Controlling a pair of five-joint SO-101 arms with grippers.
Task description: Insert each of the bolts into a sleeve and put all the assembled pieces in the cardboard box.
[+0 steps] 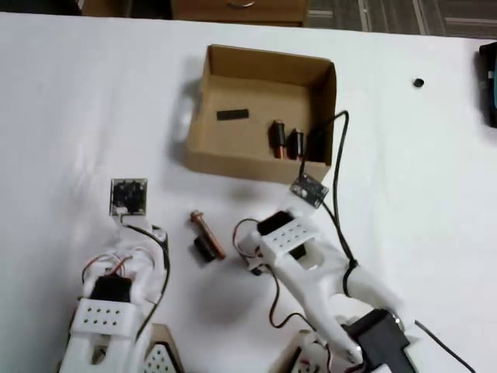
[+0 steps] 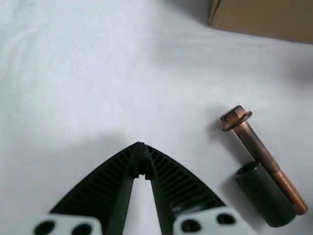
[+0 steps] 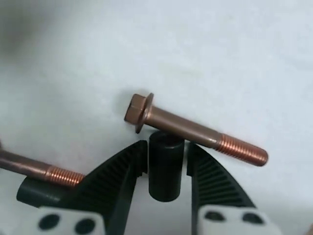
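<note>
A: Right gripper (image 3: 166, 146), state?
B: Clenched on a black sleeve (image 3: 166, 169), one finger on each flank. The sleeve's long axis runs along the fingers, open mouth facing away from the wrist.
A: Just past it?
B: A copper bolt (image 3: 195, 129) lies flat on the white tabletop (image 3: 234, 58), long axis crosswise to the sleeve. The sleeve's mouth sits at the plain shank, nearer the hex head than the thread. Touching or not: cannot tell.
A: Left gripper (image 2: 140, 149)?
B: Closed, tips meeting, over the tabletop and well short of the box.
A: Next out?
B: Second bolt (image 1: 206, 234), between the two arms in the high view. Its axis is diagonal, head to the far left, threaded end to the near right. Second sleeve (image 1: 203, 248) lies just beside the threaded half, on its left and roughly parallel. It is beside the bolt, not around it.
A: Farthest?
B: Cardboard box (image 1: 268, 58), top open, beyond both arms. Inside, toward its right wall, two copper-and-black pieces (image 1: 277, 138) lie side by side, axes running near to far. A black piece (image 1: 232, 115) lies apart from them, axis left to right.
</note>
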